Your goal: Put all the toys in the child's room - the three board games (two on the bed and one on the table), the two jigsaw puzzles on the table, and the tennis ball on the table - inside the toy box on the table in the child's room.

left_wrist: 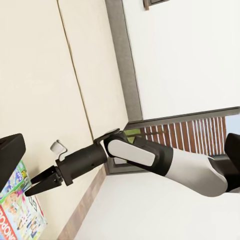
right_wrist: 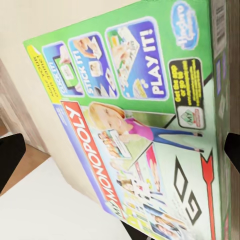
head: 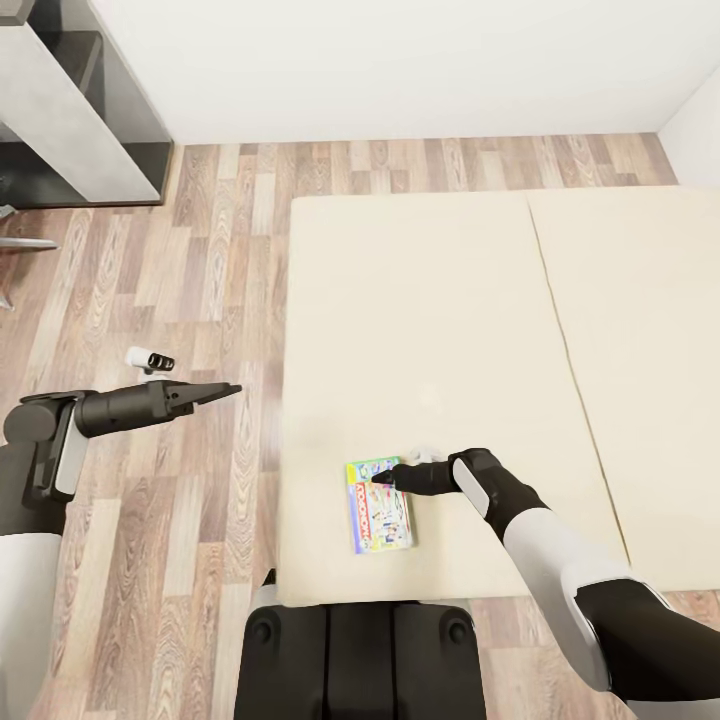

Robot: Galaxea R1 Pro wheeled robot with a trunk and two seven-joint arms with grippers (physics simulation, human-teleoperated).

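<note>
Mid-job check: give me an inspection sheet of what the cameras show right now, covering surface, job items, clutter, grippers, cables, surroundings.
Surface: bed, cream mattress in two sections.
Job's things: one board game flat on the bed near its front edge.
Clutter: nothing seen.
Grippers: right gripper at the board game's top edge, open; left gripper over the floor, open and empty.
Cables: nothing seen.
Surroundings: wood-plank floor, white wall, grey unit.
</note>
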